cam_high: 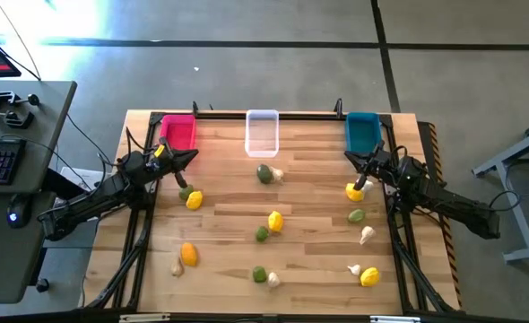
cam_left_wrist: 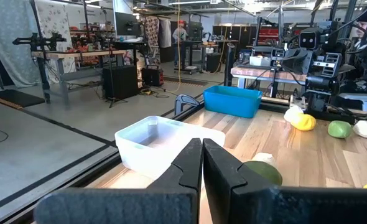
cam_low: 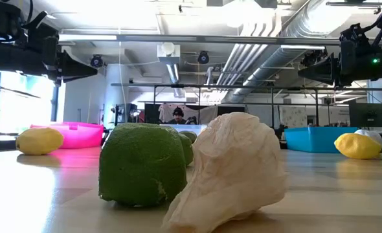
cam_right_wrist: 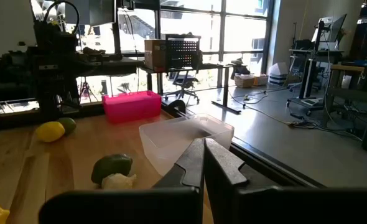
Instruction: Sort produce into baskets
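The produce (cam_high: 274, 221) is scattered across the table (cam_high: 220, 242), all of it outside the 3 baskets. The left gripper (cam_high: 191, 156) and right gripper (cam_high: 350, 159) are closed on nothing. The pink basket (cam_high: 178, 131), clear basket (cam_high: 262, 132) and teal basket (cam_high: 362, 131) are seen empty along the far edge.
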